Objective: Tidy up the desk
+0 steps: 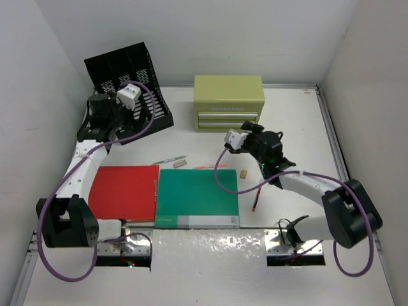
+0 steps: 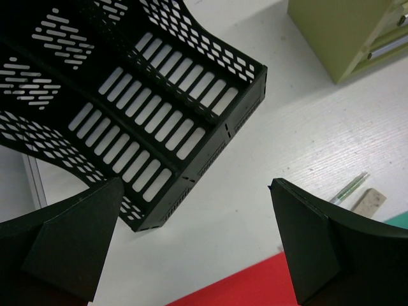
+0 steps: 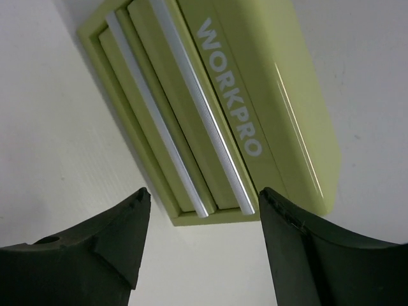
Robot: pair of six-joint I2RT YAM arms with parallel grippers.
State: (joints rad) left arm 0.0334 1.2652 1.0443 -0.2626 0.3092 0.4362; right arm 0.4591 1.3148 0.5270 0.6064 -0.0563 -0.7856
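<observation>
Right gripper point(image 3: 204, 194): mine; jaws part-way apart, nothing between them, aimed at the front of the olive-green drawer box point(image 1: 229, 102).
Left gripper point(image 2: 195, 183): mine; jaws at full spread, empty, hanging over the near corner of the black mesh file rack point(image 1: 121, 64).
Desk point(image 1: 299, 127): white tabletop under everything; box at far middle, rack at far left, folders close to my bases.
Loose stock: one red folder point(image 1: 124, 191) and one green folder point(image 1: 197, 197), side by side and touching; two pens point(image 1: 169, 159) and one eraser point(image 1: 179, 163) just beyond them; one red pen by the green folder's right edge; one small tan block point(image 1: 243, 173) by the green folder's far right corner.
Step in hand: my judgement is that I am approaching the box to open a drawer for the small items; both drawers look shut and nothing is stowed yet.
Next move calls for: a finger hooked behind one silver handle rail, then a straight pull toward me; the box may slide rather than open.
Right wrist and top views: WORKPRO lettering, two silver rails, drawer fronts flush.
Left wrist view only: slotted rack floor and dividers up close, with no papers in the slots that show.
Top view only: whole layout, both folders entire, and how far each arm stands from the loose pieces.
</observation>
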